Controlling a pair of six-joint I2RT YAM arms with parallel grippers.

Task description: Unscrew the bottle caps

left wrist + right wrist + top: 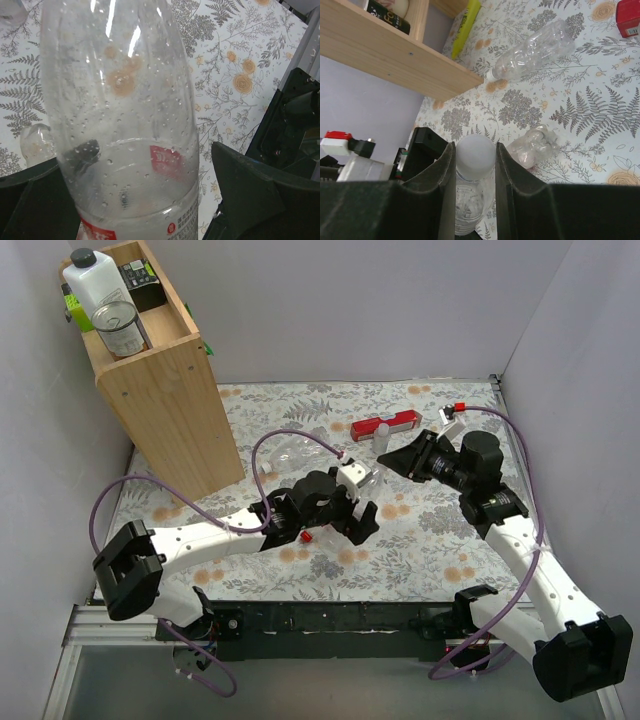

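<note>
A: Grippers?
B: Left gripper (132, 165) wide astride a clear bottle (120, 75); right gripper (475, 147) pinching a white-topped bottle (470, 207).
A: Cap?
B: Red cap (305, 536) on the bench (420, 550) under the left arm, short of the near edge

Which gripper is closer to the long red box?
Right. The right gripper, shut on a white cap, sits just in front of the red box; the left gripper is farther forward and left, around a clear bottle.
</note>
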